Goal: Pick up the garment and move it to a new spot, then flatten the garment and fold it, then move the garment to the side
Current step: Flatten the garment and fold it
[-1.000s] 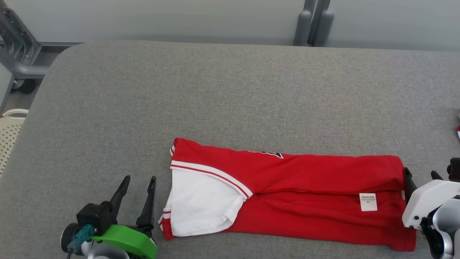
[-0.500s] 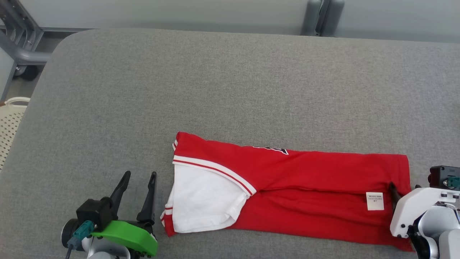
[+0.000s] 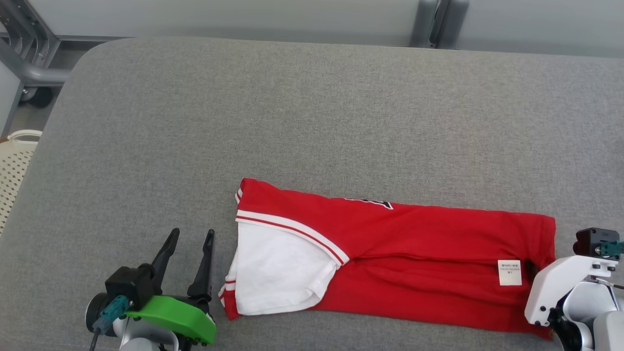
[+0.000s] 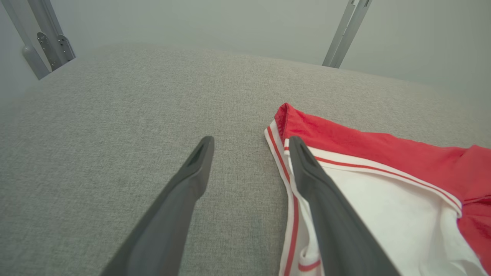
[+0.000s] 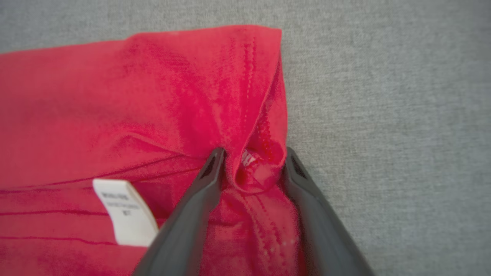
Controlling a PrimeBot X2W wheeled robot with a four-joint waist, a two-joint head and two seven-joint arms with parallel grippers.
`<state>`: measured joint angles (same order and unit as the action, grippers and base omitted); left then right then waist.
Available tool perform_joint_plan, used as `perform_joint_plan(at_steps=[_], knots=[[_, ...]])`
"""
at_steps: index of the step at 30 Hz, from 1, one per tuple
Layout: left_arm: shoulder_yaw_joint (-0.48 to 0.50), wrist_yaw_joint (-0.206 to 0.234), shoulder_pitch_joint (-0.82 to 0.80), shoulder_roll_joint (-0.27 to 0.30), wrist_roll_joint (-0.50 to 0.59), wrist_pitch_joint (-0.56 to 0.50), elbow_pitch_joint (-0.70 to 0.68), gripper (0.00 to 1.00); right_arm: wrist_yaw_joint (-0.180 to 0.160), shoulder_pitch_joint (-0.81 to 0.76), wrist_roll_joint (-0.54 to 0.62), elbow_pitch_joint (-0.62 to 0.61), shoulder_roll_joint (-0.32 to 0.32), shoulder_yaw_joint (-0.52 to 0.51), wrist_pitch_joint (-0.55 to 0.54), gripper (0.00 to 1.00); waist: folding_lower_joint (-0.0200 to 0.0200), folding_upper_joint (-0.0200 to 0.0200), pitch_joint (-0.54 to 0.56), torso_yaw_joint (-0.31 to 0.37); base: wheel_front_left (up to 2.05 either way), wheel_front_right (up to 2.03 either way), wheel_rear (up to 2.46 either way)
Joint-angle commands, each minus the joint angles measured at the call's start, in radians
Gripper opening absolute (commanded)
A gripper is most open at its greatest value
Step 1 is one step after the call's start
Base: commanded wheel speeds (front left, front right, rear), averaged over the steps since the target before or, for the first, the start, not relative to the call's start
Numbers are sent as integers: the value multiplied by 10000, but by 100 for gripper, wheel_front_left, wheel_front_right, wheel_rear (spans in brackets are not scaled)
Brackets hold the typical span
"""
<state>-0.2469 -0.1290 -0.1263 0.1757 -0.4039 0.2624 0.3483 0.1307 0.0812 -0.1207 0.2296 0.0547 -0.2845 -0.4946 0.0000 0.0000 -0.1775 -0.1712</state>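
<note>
A red garment (image 3: 414, 253) with a white, red-striped sleeve lies folded into a long band on the grey padded table (image 3: 292, 122). It also appears in the left wrist view (image 4: 383, 153) and the right wrist view (image 5: 134, 107). My left gripper (image 3: 191, 234) rests open just left of the sleeve end, its right finger (image 4: 318, 184) over bare table beside the striped trim with nothing between the fingers (image 4: 251, 140). My right gripper (image 5: 254, 152) is at the garment's right hem beside the white label (image 5: 122, 214). Its jaws stand apart astride a puckered fold of red cloth, and its wrist (image 3: 551, 287) covers the hem corner.
A cream perforated basket (image 3: 12, 165) stands off the table's left edge. A grey metal frame (image 3: 29, 58) stands at the back left and a post (image 3: 429, 22) behind the table. Bare grey table stretches beyond and left of the garment.
The head camera shifted slightly. My right gripper moved in from beside the hem onto the garment's right edge, and its jaws have narrowed around a fold. The left gripper stayed put.
</note>
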Motion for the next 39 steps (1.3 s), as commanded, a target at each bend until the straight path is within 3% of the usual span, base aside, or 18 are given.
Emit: perform_joint_plan(at_steps=[1, 6, 15, 27, 39], knots=[[10, -20, -124, 4, -40, 21, 11, 100, -2, -286, -64, 367, -73, 94, -315, 0, 0, 0, 11, -10, 0, 0, 0], [24, -20, -68, -10, -94, 21, -3, 100, -12, -579, -86, 243, -69, 83, -620, 0, 0, 0, 46, 15, 0, 0, 0], [68, -20, 35, -9, -14, 21, -32, 100, -21, 41, 467, -449, 0, -800, -414, 0, 0, 0, 179, 152, 0, 0, 0], [-68, -20, 320, 1, 24, 21, -59, 100, -12, -270, 2103, -2730, 67, -2034, -1551, 0, 0, 0, 619, 145, 0, 0, 0], [-73, -20, 465, -41, -13, 21, -116, 100, -10, -328, 2535, -4191, 587, -1768, -2456, 0, 0, 0, 854, 246, 0, 0, 0]])
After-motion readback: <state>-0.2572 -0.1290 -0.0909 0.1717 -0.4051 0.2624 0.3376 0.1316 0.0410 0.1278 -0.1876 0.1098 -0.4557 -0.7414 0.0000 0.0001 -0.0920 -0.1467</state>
